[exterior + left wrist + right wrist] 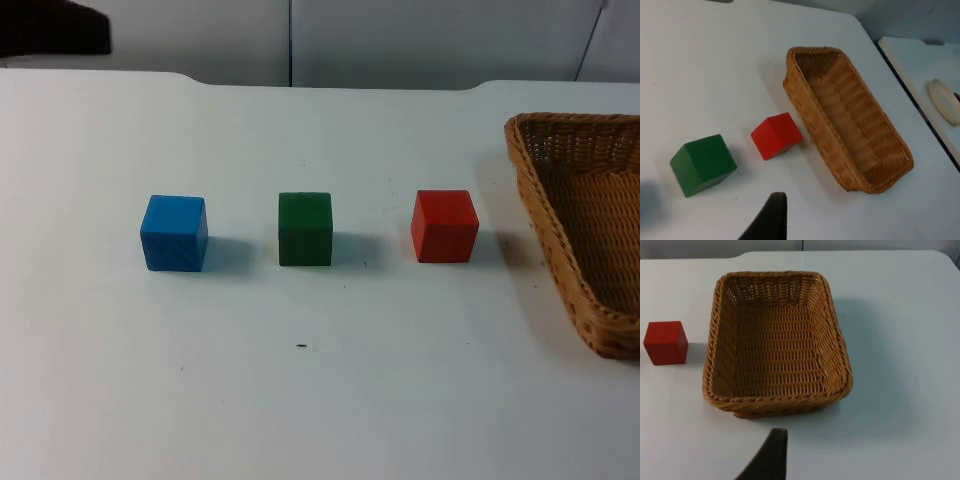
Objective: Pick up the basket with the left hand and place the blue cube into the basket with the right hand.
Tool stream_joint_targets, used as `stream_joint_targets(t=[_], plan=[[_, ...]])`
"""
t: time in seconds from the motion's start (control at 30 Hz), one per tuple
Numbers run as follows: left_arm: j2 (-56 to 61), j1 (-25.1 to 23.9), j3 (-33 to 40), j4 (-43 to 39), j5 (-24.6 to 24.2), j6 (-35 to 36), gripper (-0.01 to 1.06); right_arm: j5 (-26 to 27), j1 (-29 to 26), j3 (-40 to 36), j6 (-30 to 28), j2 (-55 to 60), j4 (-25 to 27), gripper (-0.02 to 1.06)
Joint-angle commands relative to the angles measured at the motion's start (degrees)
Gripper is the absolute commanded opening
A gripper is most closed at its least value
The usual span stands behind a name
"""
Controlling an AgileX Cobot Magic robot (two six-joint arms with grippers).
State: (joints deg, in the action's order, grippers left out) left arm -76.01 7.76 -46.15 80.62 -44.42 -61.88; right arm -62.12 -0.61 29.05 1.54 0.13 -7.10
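The blue cube [174, 233] sits on the white table at the left end of a row of three cubes. An empty woven basket [560, 250] lies on the table's right part, beside the red cube. My left gripper [771, 220] hangs above the table near the green cube, looking across the red cube to the basket [815, 135]. A dark part of the left arm [50, 30] shows at the far left corner. My right gripper [771, 457] hovers just in front of the basket's [775, 402] near short rim. Neither holds anything.
A green cube [305, 229] stands in the middle of the row and a red cube [444, 226] at its right, both between the blue cube and the basket. Beyond the table's right side stands another surface with a pale round plate [942, 100]. A grey partition wall [400, 40] closes the back.
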Motion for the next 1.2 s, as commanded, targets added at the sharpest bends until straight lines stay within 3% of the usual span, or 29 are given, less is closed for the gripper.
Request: stream_joint_targets(t=[0.0,0.2,0.47,0.67,0.97,1.17], plan=[[-2.84,4.26,-2.68,1.09,3.47,-0.5,1.03,0.61,-0.27,-0.04,-0.43,-0.13,-0.07,1.05],[-12.42,13.03,-10.04,0.17,7.94,1.58,1.03,0.61,-0.27,-0.04,-0.43,-0.13,-0.07,1.05],[-29.51,23.16,-22.24,-6.76,9.38,12.31,1.03,0.61,-0.27,-0.04,-0.43,-0.13,-0.07,1.05],[-37.79,27.05,-28.6,-7.13,9.62,14.98,1.03,0.61,-0.27,-0.04,-0.43,-0.13,-0.07,1.05],[-51.12,32.75,-42.72,-17.35,9.36,29.4,1.03,0.61,-0.27,-0.04,-0.43,-0.13,-0.07,1.04],[-58.11,34.55,-51.23,-19.23,8.74,35.65,1.03,0.61,-0.27,-0.04,-0.43,-0.13,-0.07,1.04]])
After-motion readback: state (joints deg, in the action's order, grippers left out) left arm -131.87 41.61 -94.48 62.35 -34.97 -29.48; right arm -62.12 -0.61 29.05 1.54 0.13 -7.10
